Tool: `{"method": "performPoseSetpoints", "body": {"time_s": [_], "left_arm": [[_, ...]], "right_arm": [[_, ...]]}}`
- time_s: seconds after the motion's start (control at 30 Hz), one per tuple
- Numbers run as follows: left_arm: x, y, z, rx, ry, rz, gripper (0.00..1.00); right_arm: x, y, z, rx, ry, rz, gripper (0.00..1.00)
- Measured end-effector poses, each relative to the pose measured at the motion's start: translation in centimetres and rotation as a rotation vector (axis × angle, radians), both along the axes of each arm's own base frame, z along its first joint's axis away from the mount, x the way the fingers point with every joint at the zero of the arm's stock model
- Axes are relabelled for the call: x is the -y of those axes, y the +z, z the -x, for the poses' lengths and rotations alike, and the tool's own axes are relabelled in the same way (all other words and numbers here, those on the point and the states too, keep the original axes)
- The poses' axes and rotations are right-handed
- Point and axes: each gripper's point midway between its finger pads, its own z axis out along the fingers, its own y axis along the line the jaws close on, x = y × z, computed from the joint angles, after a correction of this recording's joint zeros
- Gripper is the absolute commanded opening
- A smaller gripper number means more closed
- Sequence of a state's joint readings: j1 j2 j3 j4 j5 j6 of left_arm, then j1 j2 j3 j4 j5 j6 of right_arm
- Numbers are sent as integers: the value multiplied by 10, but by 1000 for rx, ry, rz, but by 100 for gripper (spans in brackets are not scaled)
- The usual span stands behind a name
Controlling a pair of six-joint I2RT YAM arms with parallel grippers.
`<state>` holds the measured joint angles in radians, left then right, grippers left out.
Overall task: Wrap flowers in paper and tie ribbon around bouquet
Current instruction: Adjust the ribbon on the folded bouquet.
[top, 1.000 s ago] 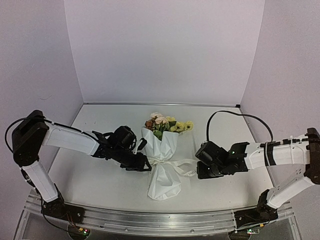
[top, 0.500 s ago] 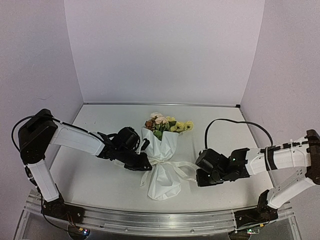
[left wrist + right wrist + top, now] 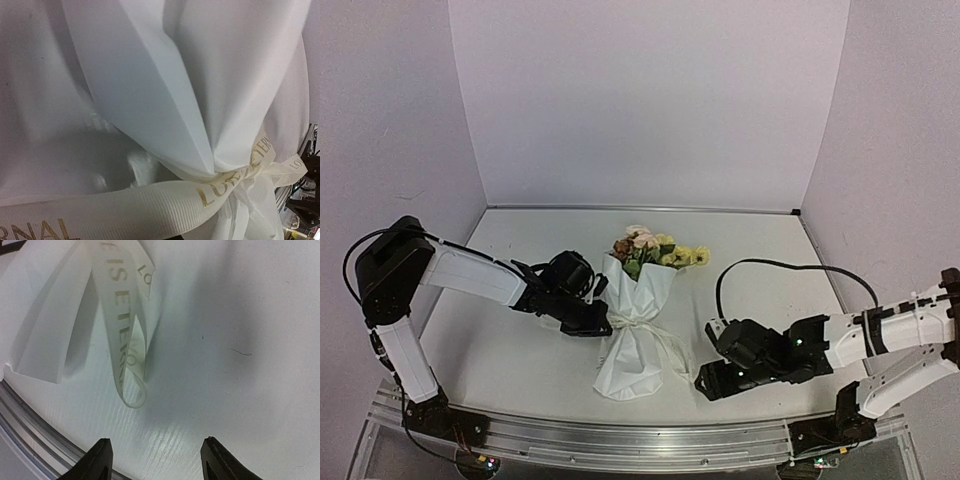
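Right wrist view: the right fingers (image 3: 101, 463) stand wide apart with nothing between them, low over the white surface (image 3: 250, 365) and close to the metal rail (image 3: 25, 432) along its near edge. Just beyond the tips, a loose tail of the ribbon (image 3: 122, 355), cream with gold lettering, curls down onto the surface without touching them. To the left of that tail lies the narrow end of the paper (image 3: 45, 340).

Seen from the top external camera, the right fingers sit to the right of the bouquet's near end, near it but apart. The left fingers (image 3: 603, 326) are closed and pressed against the left side of the bouquet (image 3: 632, 350) at its waist, where the ribbon is tied around it. The left wrist view does not show these fingers. There a broad band of ribbon runs from the bottom of the frame up to the knot under folds of white paper. Whether the closed fingers pinch that band cannot be told.

The bouquet lies on its side in the middle of the surface, a little left of centre. Its narrow end points to the near edge. The flowers (image 3: 655, 250), yellow, pink and cream with green leaves, show at the wide rim toward the far wall.
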<state>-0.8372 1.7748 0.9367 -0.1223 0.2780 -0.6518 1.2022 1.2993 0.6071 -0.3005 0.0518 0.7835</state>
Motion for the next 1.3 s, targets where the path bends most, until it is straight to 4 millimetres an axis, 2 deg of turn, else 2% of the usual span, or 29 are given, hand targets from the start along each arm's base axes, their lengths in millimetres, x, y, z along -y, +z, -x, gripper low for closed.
{"method": "performPoseSetpoints", "body": {"time_s": [0.1, 0.2, 0.33, 0.4, 0.47, 0.6, 0.7, 0.87, 1.1, 1.3], "left_arm": [[-9, -6, -7, -13, 25, -18, 0], [-15, -12, -10, -18, 25, -36, 0], [-18, -13, -8, -15, 0, -47, 0], [-17, -13, -7, -15, -8, -48, 0], [-16, -12, -7, -13, -19, -47, 0], [-16, -12, -6, -17, -32, -47, 0], [-16, -12, -5, -24, -35, -47, 0], [-16, -12, -4, -26, -36, -46, 0], [-16, -12, -4, -27, -36, -45, 0], [-16, -12, -4, -28, -36, -45, 0]], "right_arm": [[2, 17, -3, 46, -3, -52, 69], [6, 30, -16, 90, -38, -76, 57], [26, 28, -67, 99, -199, -39, 53], [28, 25, -91, 98, -239, -9, 52], [11, 25, -108, 90, -209, 1, 52], [-44, 23, -127, 69, -96, -58, 52], [-68, 11, -126, 41, -29, -78, 53], [-83, -6, -112, -5, 39, -79, 55], [-109, -3, -113, -1, 82, -106, 55], [-115, -6, -119, 10, 74, -94, 51]]}}
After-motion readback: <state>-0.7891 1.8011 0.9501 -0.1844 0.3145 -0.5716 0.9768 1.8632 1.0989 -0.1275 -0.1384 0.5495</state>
